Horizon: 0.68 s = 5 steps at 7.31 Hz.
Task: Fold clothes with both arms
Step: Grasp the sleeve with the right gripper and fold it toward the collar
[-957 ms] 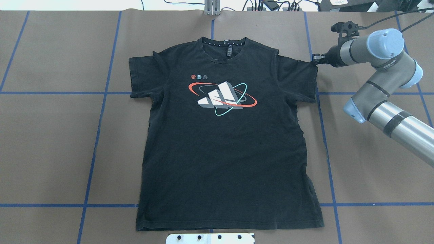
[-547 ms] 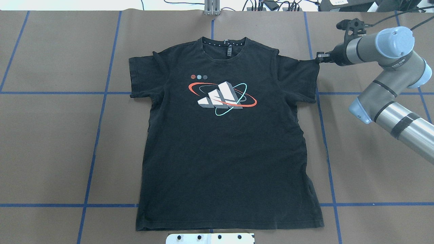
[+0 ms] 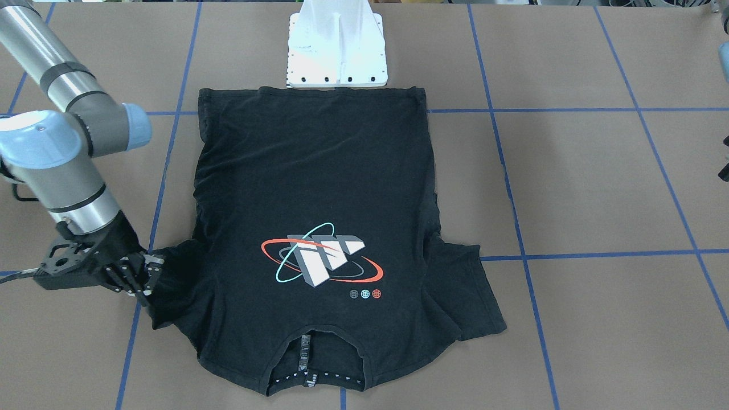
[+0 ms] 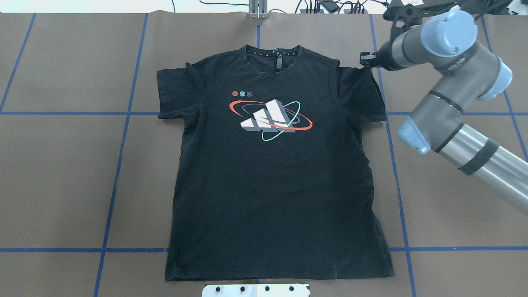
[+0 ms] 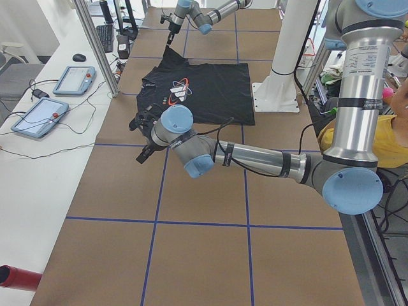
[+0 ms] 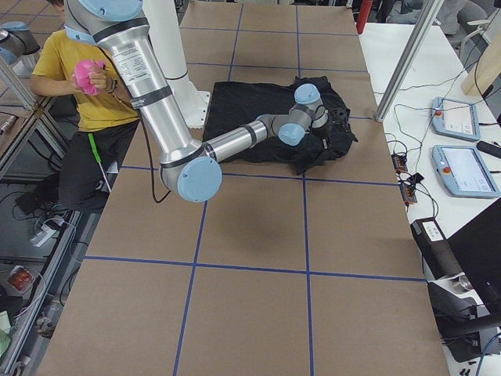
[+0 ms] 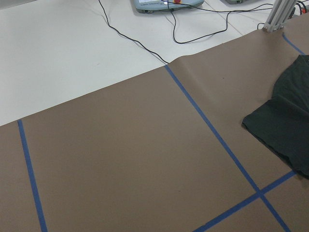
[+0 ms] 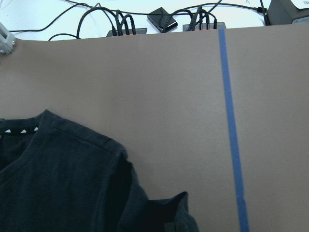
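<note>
Right gripper (image 3: 151,278) closed on the T-shirt (image 4: 272,185) sleeve corner; shirt lies flat, brown table (image 4: 62,173) wide around it; left gripper (image 5: 142,155) unclear

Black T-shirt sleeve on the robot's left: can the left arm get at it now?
Likely yes: the left gripper hangs over bare brown table paper beside that sleeve of the black short-sleeved T-shirt; nothing lies between.

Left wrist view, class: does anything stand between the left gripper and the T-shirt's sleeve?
Nothing visible does: only brown table cover and blue tape lie between the left gripper and the T-shirt at its near sleeve.
</note>
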Motion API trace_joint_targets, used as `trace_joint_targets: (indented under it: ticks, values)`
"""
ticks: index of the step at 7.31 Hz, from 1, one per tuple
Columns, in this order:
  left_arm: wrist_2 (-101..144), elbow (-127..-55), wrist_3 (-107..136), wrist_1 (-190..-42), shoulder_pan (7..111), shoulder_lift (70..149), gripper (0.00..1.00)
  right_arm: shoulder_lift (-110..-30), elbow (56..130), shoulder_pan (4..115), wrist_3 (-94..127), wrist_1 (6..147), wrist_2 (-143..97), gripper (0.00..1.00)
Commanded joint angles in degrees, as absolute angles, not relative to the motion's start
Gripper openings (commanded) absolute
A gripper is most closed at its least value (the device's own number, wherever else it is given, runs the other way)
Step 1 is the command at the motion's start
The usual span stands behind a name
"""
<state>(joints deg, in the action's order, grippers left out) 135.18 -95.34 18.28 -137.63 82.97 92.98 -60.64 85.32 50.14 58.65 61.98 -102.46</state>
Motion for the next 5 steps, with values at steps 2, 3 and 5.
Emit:
trace_joint_targets:
  ticks: [2, 3, 5]
  values:
    - [135.18, -94.66, 18.28, -138.25, 82.88, 93.08, 1.0, -44.61, 74.51, 42.11, 66.77, 71.72, -93.1, 0.0]
    - [135.18, -94.66, 18.28, -138.25, 82.97, 93.08, 1.0, -39.51, 66.87, 41.58, 67.14, 71.11, -92.03, 0.0]
    - [135.18, -94.66, 18.28, -138.25, 82.97, 93.08, 1.0, -38.85, 62.68, 40.17, 67.06, 71.1, -88.88, 0.0]
